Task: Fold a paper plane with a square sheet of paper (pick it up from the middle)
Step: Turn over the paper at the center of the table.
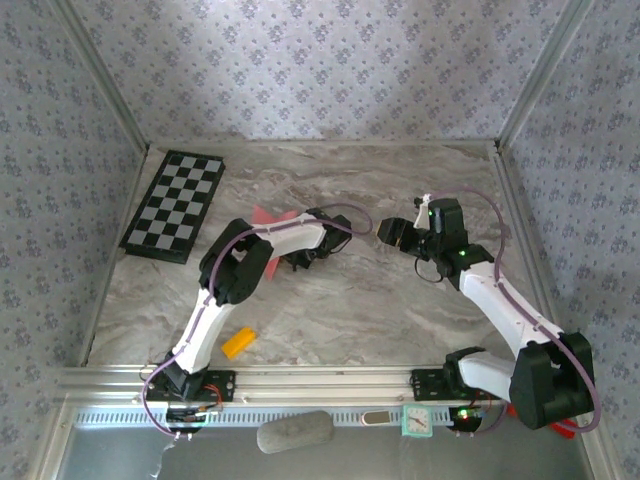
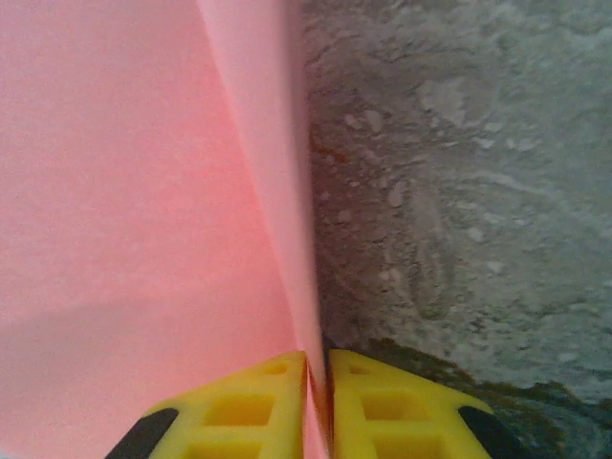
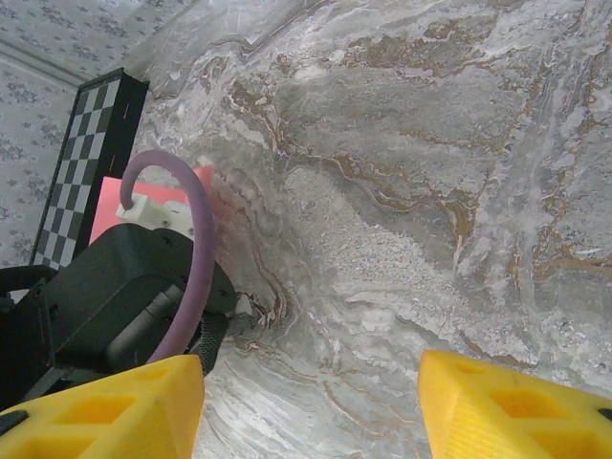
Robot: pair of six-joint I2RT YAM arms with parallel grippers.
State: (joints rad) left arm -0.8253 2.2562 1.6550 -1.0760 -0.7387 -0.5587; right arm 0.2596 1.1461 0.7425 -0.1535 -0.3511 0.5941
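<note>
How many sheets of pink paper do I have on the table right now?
1. The salmon-pink sheet of paper is mid-table, left of centre, partly under the left arm, pinched in the left gripper. More could be hidden beneath that arm.

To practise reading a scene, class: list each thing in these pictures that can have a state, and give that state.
sheet of paper: creased, pinched in the left gripper.
left gripper: shut on the sheet of paper.
right gripper: open, holding nothing.
chessboard: folded shut, lying flat.
orange block: lying loose, untouched.
</note>
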